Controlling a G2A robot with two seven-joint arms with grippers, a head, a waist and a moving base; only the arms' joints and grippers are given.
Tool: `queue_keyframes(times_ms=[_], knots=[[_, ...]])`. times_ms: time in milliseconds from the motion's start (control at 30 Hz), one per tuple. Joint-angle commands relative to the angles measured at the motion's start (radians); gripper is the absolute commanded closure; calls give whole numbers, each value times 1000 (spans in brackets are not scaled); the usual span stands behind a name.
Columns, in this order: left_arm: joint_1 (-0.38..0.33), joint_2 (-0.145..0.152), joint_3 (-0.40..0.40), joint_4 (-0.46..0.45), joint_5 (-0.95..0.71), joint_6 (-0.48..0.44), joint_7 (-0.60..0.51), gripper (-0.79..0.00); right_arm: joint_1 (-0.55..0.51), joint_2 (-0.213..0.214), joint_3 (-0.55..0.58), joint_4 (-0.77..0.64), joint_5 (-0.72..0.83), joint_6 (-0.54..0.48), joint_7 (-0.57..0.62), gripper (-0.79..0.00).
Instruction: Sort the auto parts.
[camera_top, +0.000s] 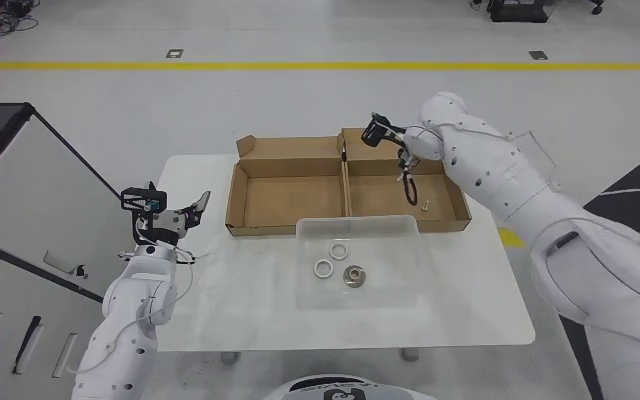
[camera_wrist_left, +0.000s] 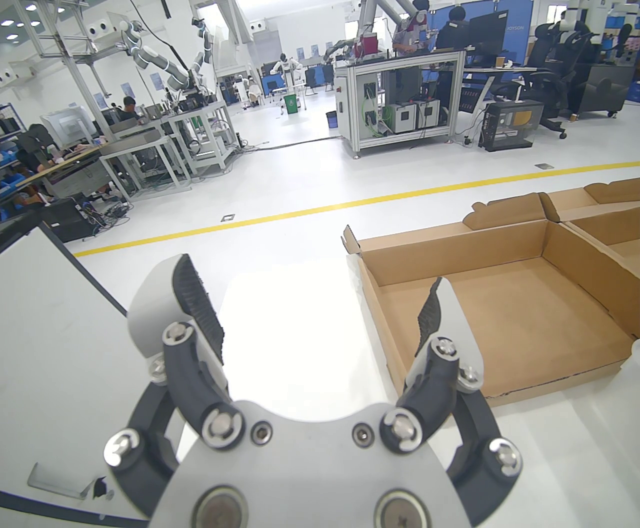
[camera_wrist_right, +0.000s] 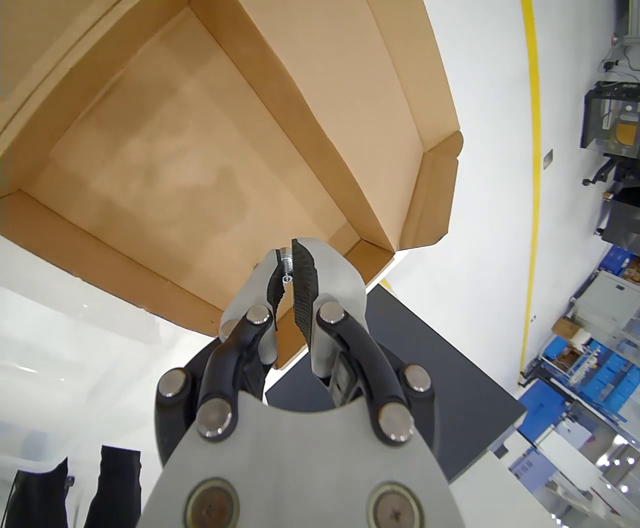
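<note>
So, right claw (camera_wrist_right: 289, 254): all but closed, with a small silvery screw (camera_wrist_right: 285, 264) pinched between its ribbed tips.
Screw: up in the air over the right box (camera_top: 456, 203), near one corner and clear of the cardboard.
Left claw (camera_wrist_left: 312, 277): spread wide with nothing in it, hanging over the table (camera_top: 240, 310) by its left edge, near the left box (camera_top: 237, 200) but not touching it.
Boxes: two open cardboard ones, side by side and touching, on the half of the table farther from the robot.
Tray (camera_top: 356, 223): clear plastic, set against the near wall of the boxes, about where the two met.
In the tray: a white ring (camera_top: 340, 250), a second ring (camera_top: 324, 268) just beside it, and a round metal part (camera_top: 353, 274) close to both.
</note>
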Motion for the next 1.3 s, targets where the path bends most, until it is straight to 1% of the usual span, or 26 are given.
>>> queue_keyframes(times_ms=[0, 200, 500, 933, 1267], knots=[[0, 0, 0, 0, 0, 0, 0, -785, 6, -16, -11, 39, -6, -8, -3, 0], [0, 0, 0, 0, 0, 0, 0, -785, 15, -60, -31, 151, -19, -43, -36, 0], [0, 0, 0, 0, 0, 0, 0, -785, 13, -108, -45, 287, -33, -120, -102, 0], [0, 0, 0, 0, 0, 0, 0, -785, -9, -160, -48, 422, -27, -220, -168, 0], [0, 0, 0, 0, 0, 0, 0, -785, -29, -190, -52, 482, -41, -243, -186, 0]])
